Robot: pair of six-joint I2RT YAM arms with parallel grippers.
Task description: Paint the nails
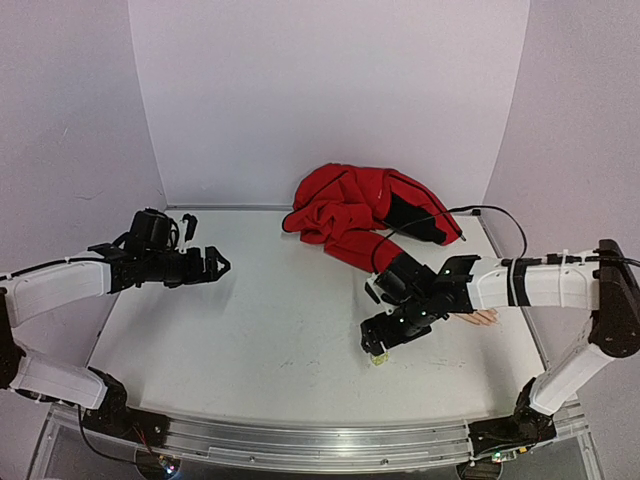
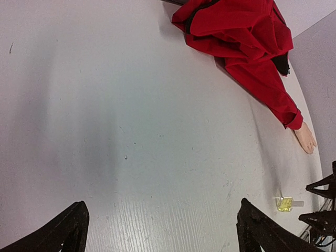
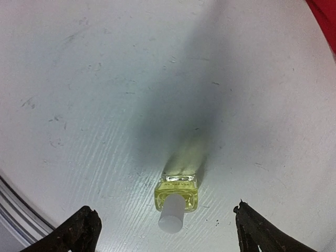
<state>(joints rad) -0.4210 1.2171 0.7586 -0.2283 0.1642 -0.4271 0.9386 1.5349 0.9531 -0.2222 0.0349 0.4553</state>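
Note:
The pale mannequin hand sticks out of the red jacket sleeve and lies flat on the table; its nails are too small to make out. In the top view my right arm covers at most the wrist end of the hand. A small clear yellowish bottle with a white cap stands on the table. My right gripper is open just above it, one finger on each side, touching nothing. My left gripper is open and empty over bare table at the far left.
The crumpled red jacket lies at the back of the white table. White walls close in the back and sides. A black cable loops from the right gripper back to the right arm. The bottle stands near the table's front.

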